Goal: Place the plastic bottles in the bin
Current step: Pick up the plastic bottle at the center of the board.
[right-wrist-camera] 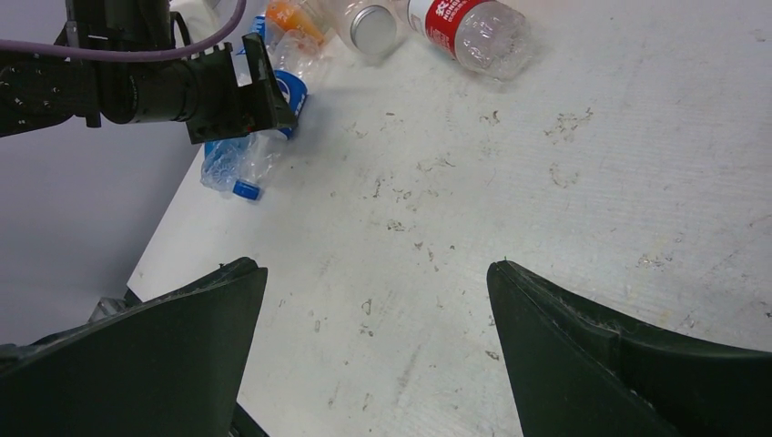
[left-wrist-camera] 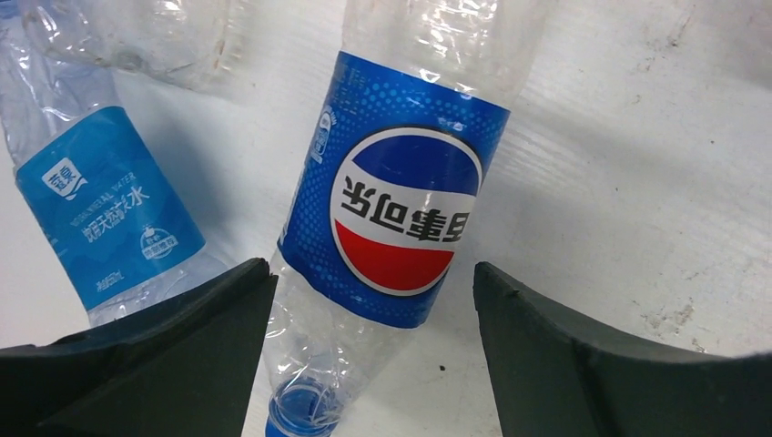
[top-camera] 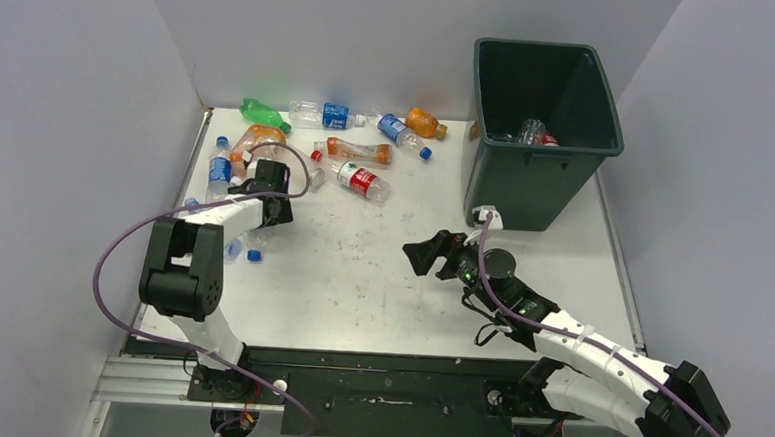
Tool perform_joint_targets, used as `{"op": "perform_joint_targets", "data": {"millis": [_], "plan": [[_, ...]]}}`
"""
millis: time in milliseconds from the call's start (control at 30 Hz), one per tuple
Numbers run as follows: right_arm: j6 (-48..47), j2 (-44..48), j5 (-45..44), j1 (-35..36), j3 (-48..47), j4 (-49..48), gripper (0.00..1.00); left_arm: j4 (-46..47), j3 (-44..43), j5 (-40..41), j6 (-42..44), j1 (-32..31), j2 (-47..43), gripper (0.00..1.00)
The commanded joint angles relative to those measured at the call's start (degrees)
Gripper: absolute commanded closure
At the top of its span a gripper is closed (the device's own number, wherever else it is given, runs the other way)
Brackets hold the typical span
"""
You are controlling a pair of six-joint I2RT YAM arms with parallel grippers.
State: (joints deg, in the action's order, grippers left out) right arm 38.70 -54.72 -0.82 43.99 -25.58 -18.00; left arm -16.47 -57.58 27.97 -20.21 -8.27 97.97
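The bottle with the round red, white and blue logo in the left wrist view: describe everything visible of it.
The bottle is clear, thin, dented plastic and looks empty. A dark blue label wraps its middle. Its blue cap points toward the camera. It lies on its side on the white table, between the open jaws of the left gripper; whether they touch it is unclear.

Table (top-camera: pixel 360 287): white top, scuffed, speckled with dark marks. Enclosure: plain pale grey left wall (top-camera: pixel 59 111), back wall (top-camera: pixel 373 38), right wall (top-camera: pixel 738 147). Near edge: black plate (top-camera: pixel 385 384), aluminium rail (top-camera: pixel 145 381). Light even.
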Motion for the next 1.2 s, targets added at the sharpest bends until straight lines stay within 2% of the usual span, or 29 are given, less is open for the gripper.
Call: {"op": "perform_joint_targets", "data": {"millis": [0,200,400,567,667,800,933,1033,1167], "plan": [[0.0,1.9,-1.6,0.6,-0.4,-2.8,0.04,2.7,-0.7,-2.4,2.3,-0.2,1.8,0.24],[0.2,3.1,-1.9,0.8,-0.5,-1.8,0.04,2.2,-1.0,-3.9,3.5,-0.3,2.9,0.39],[0.0,4.4,-2.2,0.9,-0.6,-0.7,0.04,2.1,-0.3,-4.8,1.7,-0.4,-0.3,0.64],[-2.3,4.7,0.2,1.2,-1.6,-0.5,0.04,-1.2,1.6,-6.8,-3.6,-2.4,-12.4,0.80],[-5.8,4.7,3.5,2.0,-2.3,-0.9,0.04,1.2,6.3,-11.2,-10.0,-5.8,-26.5,0.85],[-8.2,4.3,6.6,3.9,-1.6,-4.7,0.05,13.9,16.2,-20.5,-23.3,-9.4,-42.5,0.89],[-7.9,0.2,9.1,7.4,-1.4,-12.0,0.05,36.4,28.5,-24.1,-39.0,-14.8,-52.1,0.90],[-7.5,-3.0,9.2,10.6,-1.3,-18.5,0.05,52.6,36.0,-21.1,-44.7,-22.1,-54.2,0.90],[-6.8,-6.4,8.3,13.1,-1.8,-26.7,0.06,64.3,39.7,-16.1,-45.3,-31.5,-52.6,0.90]]}}
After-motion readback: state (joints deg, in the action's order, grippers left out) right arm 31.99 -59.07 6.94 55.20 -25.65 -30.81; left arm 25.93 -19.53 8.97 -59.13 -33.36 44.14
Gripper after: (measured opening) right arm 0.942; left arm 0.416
